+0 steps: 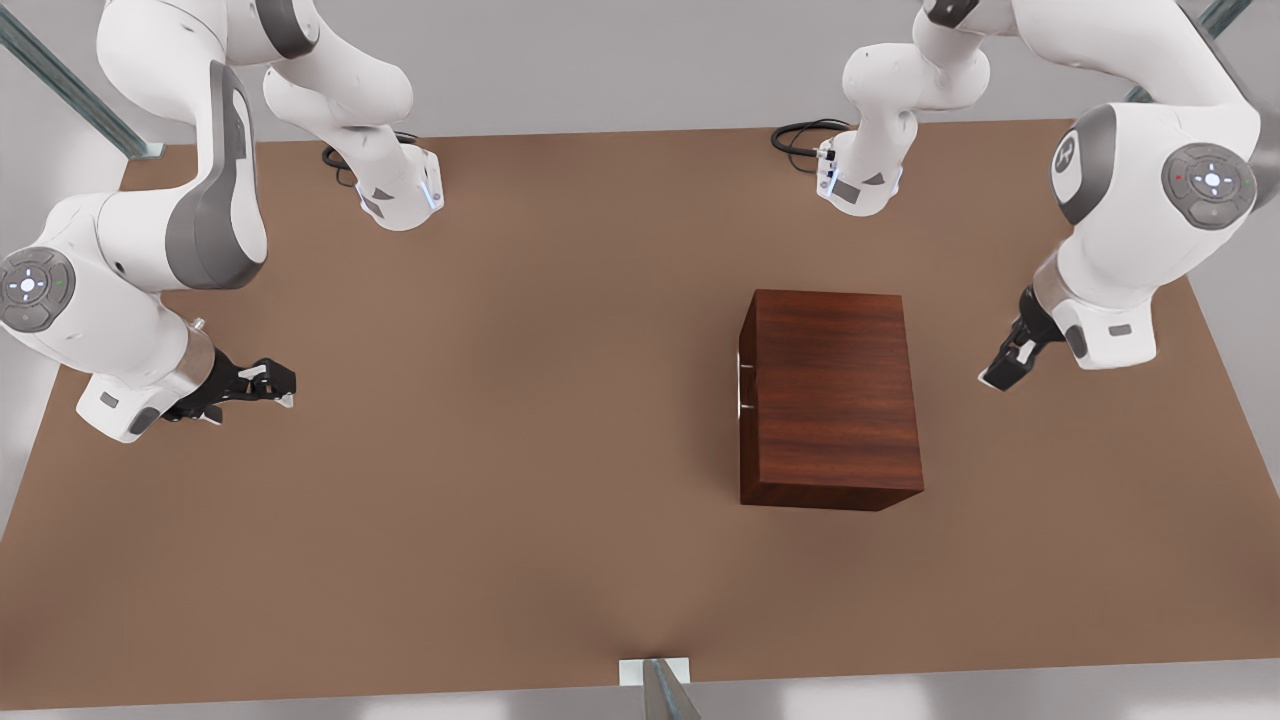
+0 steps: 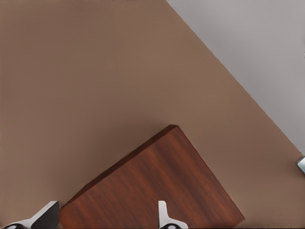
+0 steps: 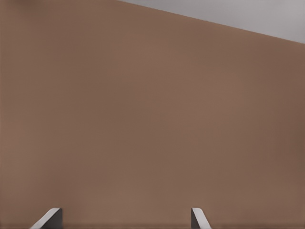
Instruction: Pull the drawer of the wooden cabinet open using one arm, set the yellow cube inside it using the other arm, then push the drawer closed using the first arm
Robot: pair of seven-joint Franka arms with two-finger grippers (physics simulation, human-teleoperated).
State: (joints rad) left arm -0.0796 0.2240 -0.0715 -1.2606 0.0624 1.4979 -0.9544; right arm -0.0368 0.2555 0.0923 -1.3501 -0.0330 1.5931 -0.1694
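The wooden cabinet (image 1: 830, 398) stands right of the table's middle in the front view, and its top (image 2: 157, 191) lies below the left wrist camera. The drawer (image 1: 744, 350) is shut, its silver handle (image 1: 747, 388) on the face turned toward the front view's left. My left gripper (image 1: 1000, 375) (image 2: 106, 220) hangs open just off the cabinet's side at the front view's right, holding nothing. Far off at the front view's left, my right gripper (image 1: 278, 385) (image 3: 124, 220) is open over bare table and waits. The yellow cube is out of view.
The brown table (image 1: 500, 480) stretches wide between the two grippers. Both arm bases (image 1: 400, 195) (image 1: 860, 180) sit at its far edge with black cables. A metal post (image 1: 660, 685) rises at the near edge.
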